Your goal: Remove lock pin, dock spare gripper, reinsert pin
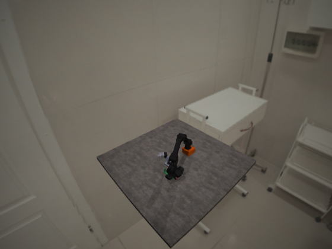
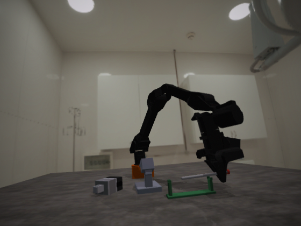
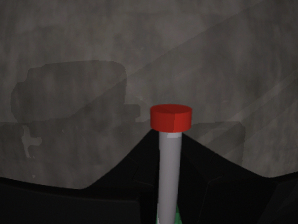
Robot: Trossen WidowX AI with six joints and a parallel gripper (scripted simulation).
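Observation:
My gripper (image 2: pixel 222 175) (image 1: pixel 174 175) (image 3: pixel 162 137) is shut on the lock pin (image 2: pixel 198 176) (image 3: pixel 169 183), a grey rod with a red head (image 2: pixel 228 171) (image 3: pixel 170 117). The pin lies level, near the tops of the two posts of a green rack (image 2: pixel 191 193) (image 1: pixel 165 171) but off to the right, its tip short of the left post; I cannot tell if it touches the rack. The grey mount (image 2: pixel 147 176) with its empty socket stands left of the rack. The spare gripper (image 2: pixel 107 185) (image 1: pixel 162 155), grey and black, lies on its side further left.
The arm's orange base block (image 2: pixel 136 172) (image 1: pixel 188 150) stands behind the mount on the grey table (image 1: pixel 207 184) (image 2: pixel 242 204) (image 3: pixel 200 30). A white cart (image 1: pixel 225 109) and a white shelf unit (image 1: pixel 308 166) stand beyond the table.

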